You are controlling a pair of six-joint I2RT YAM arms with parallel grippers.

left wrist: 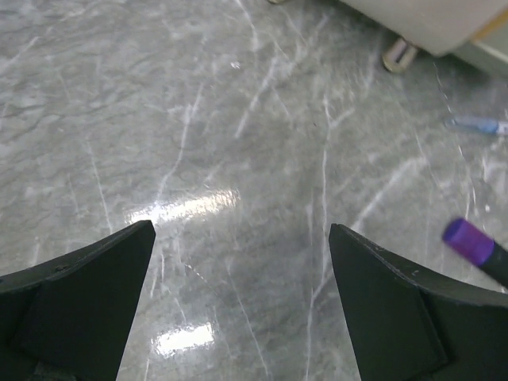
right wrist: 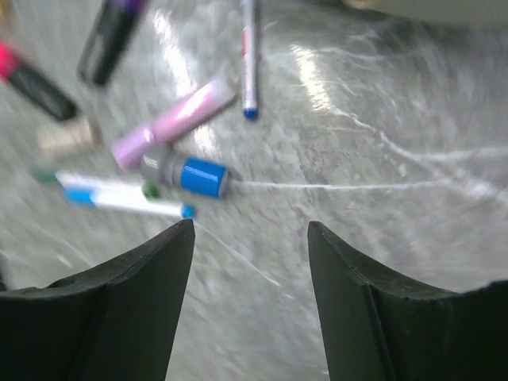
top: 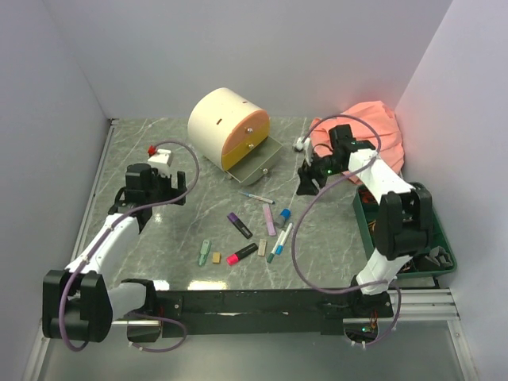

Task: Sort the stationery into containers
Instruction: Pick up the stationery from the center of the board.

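Both arms are empty.
- right gripper (right wrist: pixel 250 226): jaws apart, nothing between them. It hangs over bare table (right wrist: pixel 381 159), to the right of the stationery pile and the cabinet (top: pixel 222 119).
- left gripper (left wrist: pixel 240 230): jaws wide apart, also empty, over bare marble left of the pile. The purple highlighter (left wrist: pixel 468 242) lies near its right finger.

The stationery is loose on the table in front of the cabinet. The open drawer (top: pixel 258 165) sits at the cabinet's base, and its contents can't be made out.

Risks from here, as I read it:
- The blue-capped highlighter (right wrist: pixel 190 175) lies touching the lilac marker (right wrist: pixel 171 123), with the white pens (right wrist: pixel 119 194) just beside. A pinch there likely catches two items or knocks a neighbour away.
- The barrels are round and the marble is glossy, so an off-centre close probably rolls the item out of the jaws.
- The right arm's cable (top: pixel 298 238) loops down just beside the white pens. A reach to the pile could drag it through them.
- Both arms going for the same cluster could clash, since the purple highlighter is within reach of either.
- The right wrist view is blurred, so aiming off it isn't reliable.
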